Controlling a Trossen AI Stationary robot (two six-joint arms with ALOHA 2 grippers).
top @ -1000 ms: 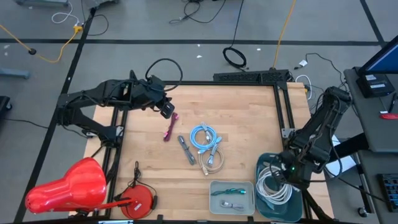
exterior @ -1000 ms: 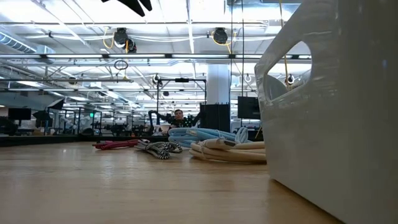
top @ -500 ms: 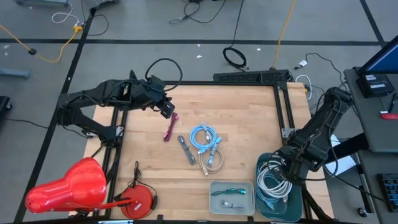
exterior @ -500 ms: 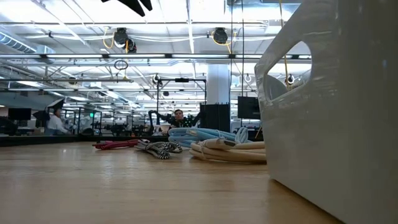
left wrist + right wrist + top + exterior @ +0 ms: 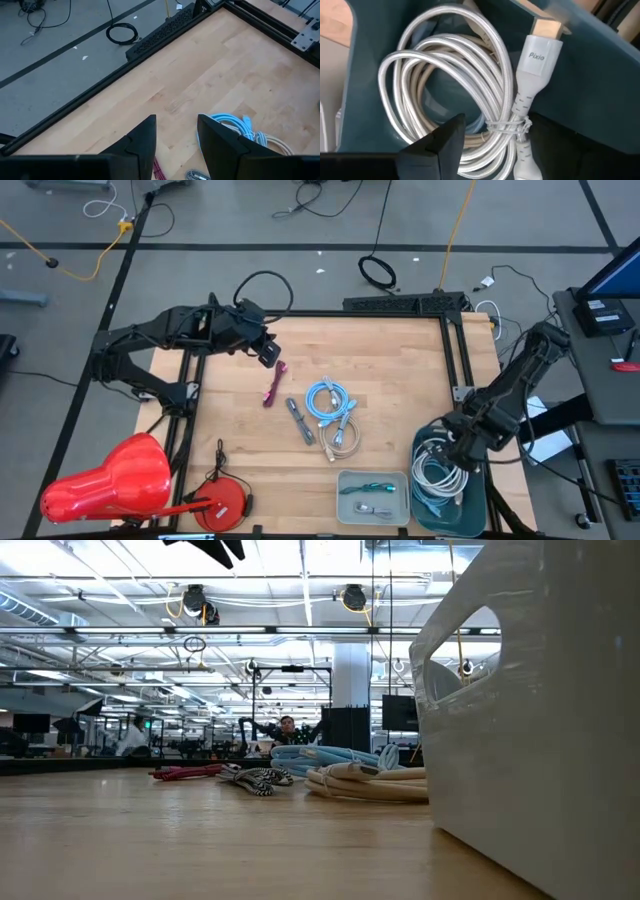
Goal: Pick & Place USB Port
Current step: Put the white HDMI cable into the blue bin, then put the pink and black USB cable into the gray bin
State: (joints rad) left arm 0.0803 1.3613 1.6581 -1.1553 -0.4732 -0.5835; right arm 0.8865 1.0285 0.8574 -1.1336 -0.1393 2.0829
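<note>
A white coiled cable [image 5: 455, 85] with a gold plug [image 5: 547, 27] lies in the teal bin [image 5: 428, 445] at the table's near right corner. My right gripper [image 5: 452, 450] hangs over that bin, pointing steeply down and open; both fingers show, one on each side of the coil's tied part. Mid-table lie a pink cable [image 5: 273, 383], a striped cable [image 5: 300, 420], a light blue cable [image 5: 328, 398] and a beige cable [image 5: 343, 438]. My left gripper [image 5: 268, 356] waits open above the table's far left, with nothing between its fingers [image 5: 145, 142]. My right gripper's two visible fingers stand on either side of the white coil's tied part [image 5: 507, 125], coming from above; I cannot tell whether they touch the cable. The coil rests on the bin's floor.
A white tray [image 5: 345, 480] with small parts stands at the near edge, left of the bin; it fills the right of the low view [image 5: 540, 740]. A red object [image 5: 110, 480] and a red reel [image 5: 225, 500] sit at the near left. Black frame rails [image 5: 455, 350] border the table.
My right gripper has swung a little toward the table's far side over the teal bin and tipped slightly. The white coil stays in the bin. A person walks by in the room far behind the table.
</note>
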